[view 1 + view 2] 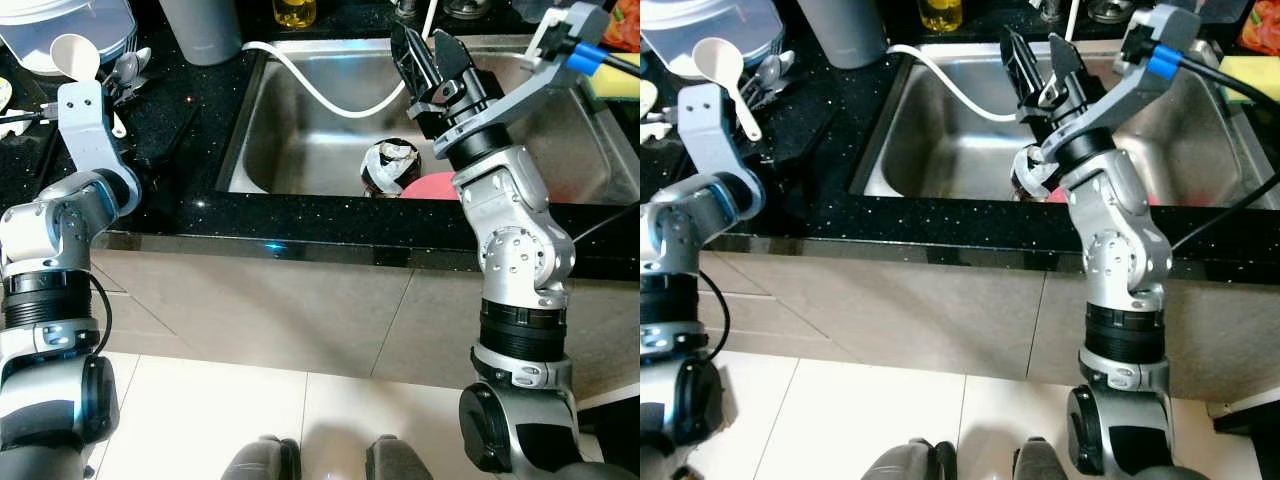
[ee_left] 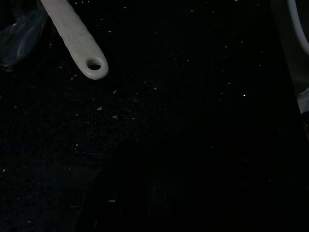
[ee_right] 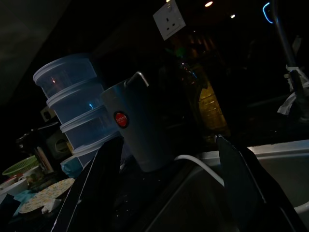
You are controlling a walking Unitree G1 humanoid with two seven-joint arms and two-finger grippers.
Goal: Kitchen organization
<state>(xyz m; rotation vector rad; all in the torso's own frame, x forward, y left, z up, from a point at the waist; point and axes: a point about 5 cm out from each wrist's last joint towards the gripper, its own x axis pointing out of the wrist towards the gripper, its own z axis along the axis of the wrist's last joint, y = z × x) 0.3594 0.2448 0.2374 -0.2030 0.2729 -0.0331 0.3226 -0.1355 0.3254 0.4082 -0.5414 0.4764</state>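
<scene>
The right arm rises from a bent elbow and reaches forward over the sink, wrist tilted up. Its right tool points away from the body, the two black fingers spread apart with nothing between them. The left arm is bent, its forearm raised over the counter, fingers hidden.

Both head eyes look steeply down on the sink and black worktop (their shared ground), the left wrist camera hugs that worktop, the right wrist camera looks level across the sink.
</scene>
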